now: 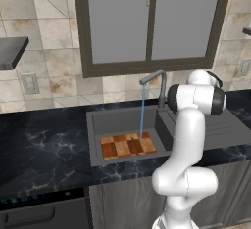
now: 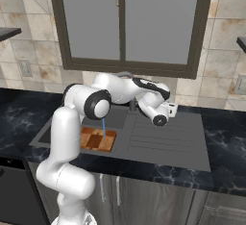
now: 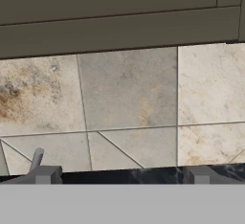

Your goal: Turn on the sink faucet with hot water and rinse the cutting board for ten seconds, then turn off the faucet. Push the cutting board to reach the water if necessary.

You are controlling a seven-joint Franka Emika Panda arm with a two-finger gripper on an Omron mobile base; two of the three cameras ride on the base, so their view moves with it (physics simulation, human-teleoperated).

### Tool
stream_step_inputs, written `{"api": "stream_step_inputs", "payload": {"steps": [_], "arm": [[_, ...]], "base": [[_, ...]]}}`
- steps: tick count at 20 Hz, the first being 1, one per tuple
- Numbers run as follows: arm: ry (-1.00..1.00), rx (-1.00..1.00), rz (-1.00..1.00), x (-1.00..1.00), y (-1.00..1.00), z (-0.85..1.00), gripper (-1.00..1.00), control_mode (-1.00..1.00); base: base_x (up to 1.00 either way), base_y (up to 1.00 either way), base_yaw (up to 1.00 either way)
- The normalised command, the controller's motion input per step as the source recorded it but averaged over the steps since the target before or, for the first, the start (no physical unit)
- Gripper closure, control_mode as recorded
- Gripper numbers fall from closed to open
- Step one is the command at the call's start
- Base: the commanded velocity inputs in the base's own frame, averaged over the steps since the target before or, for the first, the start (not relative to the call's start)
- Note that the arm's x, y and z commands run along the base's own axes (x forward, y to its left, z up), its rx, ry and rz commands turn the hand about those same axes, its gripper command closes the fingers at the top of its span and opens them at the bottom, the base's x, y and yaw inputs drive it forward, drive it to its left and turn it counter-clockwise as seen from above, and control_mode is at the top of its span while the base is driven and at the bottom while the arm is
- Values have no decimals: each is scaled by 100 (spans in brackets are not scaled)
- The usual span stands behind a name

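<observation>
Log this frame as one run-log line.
phase: rinsing | sink faucet: on | water: landing on cutting board | board: flat in sink | tool: open, facing wall tiles

The white arm is rising from its base, bending at the elbow and reaching forward and to the right with the forearm held low and roughly level. The gripper (image 3: 122,176) is pointing straight ahead, its two dark fingertips (image 3: 44,175) standing well apart, nothing sitting between them.

I count one sink faucet (image 1: 156,79), one water stream (image 1: 142,110), one cutting board (image 1: 127,145), one sink (image 1: 122,119), two wall outlets (image 1: 30,83).
</observation>
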Motion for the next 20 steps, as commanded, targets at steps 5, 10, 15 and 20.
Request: {"api": "stream_step_inputs", "payload": {"steps": [5,10,15,20], "arm": [[0,0,0,0,4,-11,-100,-100],[0,0,0,0,6,-5,-100,-100],[0,0,0,4,10,0,-100,-100],[0,0,0,0,1,0,-100,-100]], "base": [[0,0,0],[0,0,0],[0,0,0],[0,0,0]]}}
